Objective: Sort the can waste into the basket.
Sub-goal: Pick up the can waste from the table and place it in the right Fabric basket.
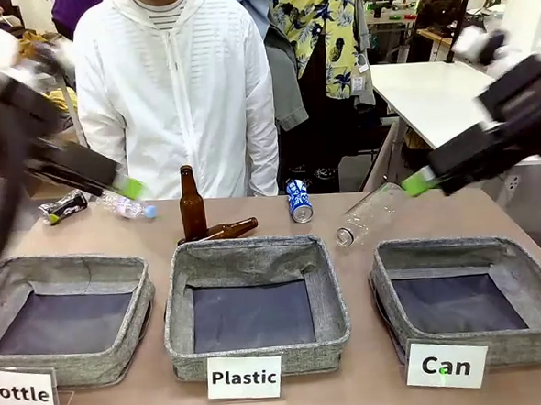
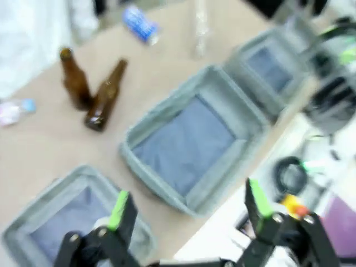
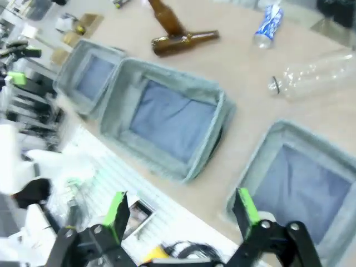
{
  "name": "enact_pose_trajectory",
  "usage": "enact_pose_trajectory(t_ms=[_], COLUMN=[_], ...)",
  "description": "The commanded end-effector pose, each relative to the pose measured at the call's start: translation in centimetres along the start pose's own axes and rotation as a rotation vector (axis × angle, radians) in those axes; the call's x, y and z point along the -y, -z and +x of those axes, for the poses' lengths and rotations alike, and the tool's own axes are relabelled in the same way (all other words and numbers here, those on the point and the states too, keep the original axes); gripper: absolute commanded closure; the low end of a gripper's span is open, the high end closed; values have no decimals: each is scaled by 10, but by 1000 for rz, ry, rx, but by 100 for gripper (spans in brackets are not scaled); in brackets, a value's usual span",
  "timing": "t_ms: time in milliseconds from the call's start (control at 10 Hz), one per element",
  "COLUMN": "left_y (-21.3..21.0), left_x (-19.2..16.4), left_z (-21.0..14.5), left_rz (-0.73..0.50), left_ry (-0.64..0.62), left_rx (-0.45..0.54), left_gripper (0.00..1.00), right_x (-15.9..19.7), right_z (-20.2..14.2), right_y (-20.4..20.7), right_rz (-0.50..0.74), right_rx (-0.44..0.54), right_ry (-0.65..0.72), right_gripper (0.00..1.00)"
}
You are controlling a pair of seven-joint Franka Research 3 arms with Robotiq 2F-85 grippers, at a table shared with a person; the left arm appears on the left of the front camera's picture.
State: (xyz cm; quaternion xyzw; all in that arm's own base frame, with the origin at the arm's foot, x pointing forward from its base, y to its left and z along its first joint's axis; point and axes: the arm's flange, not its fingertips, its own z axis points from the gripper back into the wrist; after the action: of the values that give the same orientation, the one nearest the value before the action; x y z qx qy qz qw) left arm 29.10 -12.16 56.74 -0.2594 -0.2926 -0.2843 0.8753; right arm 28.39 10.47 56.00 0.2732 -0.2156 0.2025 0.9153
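The blue can (image 1: 299, 201) lies on the table's far middle, in front of the person, and appears as the blue can (image 2: 140, 23) and the blue can (image 3: 268, 22) in the wrist views. At the far left lies the dark dented can (image 1: 64, 207). The grey basket (image 1: 469, 300) with the "Can" card (image 1: 446, 366) sits at the front right with nothing in it, also the basket (image 3: 306, 183) and the basket (image 2: 266, 65). My left gripper (image 1: 128, 185) hangs open above the far left, the left gripper (image 2: 188, 206) holding nothing. My right gripper (image 1: 418, 182) is open above the far right, the right gripper (image 3: 181, 208) likewise holding nothing.
Bins carded "Plastic" (image 1: 255, 318) and "Bottle" (image 1: 66, 320) sit left of the Can basket. One brown bottle (image 1: 191, 203) stands and another (image 1: 224, 230) lies behind the middle bin. A large clear bottle (image 1: 372, 213) lies behind the Can basket, a small one (image 1: 128, 207) far left.
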Motion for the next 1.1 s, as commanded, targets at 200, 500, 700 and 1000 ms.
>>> enact_pose_trajectory(t_ms=[200,500,700,1000], left_y=[-102,-135,-120,-151], left_x=[-90,-187,-224,-254], left_z=[-113,-186,-225,-238], left_rz=[-265,-344,-387,-376], left_ry=[-126,-480,-668,-697], left_rx=[216,463,532,520], left_gripper=[0,0,0,0], right_x=[107,190,227,251], right_z=[-73,-120,-133,-124], right_y=[-72,-87,-78,-107], right_rz=[178,270,303,284], right_rx=[193,334,352,340], right_ry=[304,571,689,725], right_gripper=[0,0,0,0])
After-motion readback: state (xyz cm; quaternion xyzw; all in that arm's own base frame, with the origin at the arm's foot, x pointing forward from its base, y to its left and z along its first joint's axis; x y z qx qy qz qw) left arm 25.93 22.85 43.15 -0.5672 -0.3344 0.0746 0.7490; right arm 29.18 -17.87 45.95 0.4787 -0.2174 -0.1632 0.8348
